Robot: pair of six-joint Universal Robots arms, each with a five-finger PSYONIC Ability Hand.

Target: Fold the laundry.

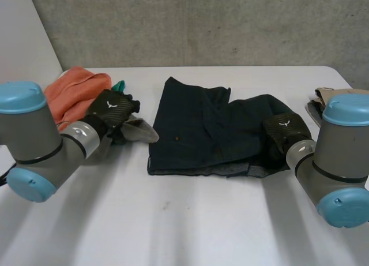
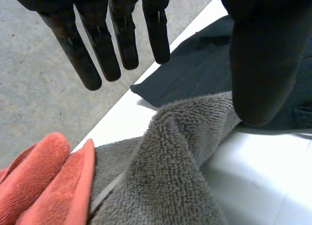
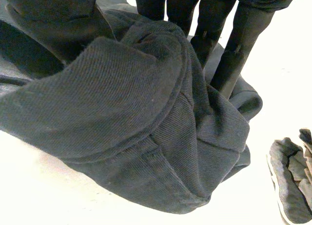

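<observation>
A dark navy garment [image 1: 202, 124] lies spread in the middle of the white table [image 1: 190, 220], its right side bunched up. My right hand [image 1: 285, 133] is at that bunched right edge. In the right wrist view my right hand [image 3: 234, 54] has fingers and thumb closed on a thick fold of the dark garment [image 3: 126, 117]. My left hand [image 1: 112, 107] hovers over a grey towel [image 1: 141, 130] at the left. In the left wrist view my left hand [image 2: 122, 34] is open with straight fingers, and the thumb tip rests at the grey towel [image 2: 170, 156].
An orange towel [image 1: 75, 90] and a bit of green cloth [image 1: 119, 85] lie behind my left hand. A beige and grey pile of cloth [image 1: 326, 101] sits at the table's right edge. A concrete wall stands behind the table.
</observation>
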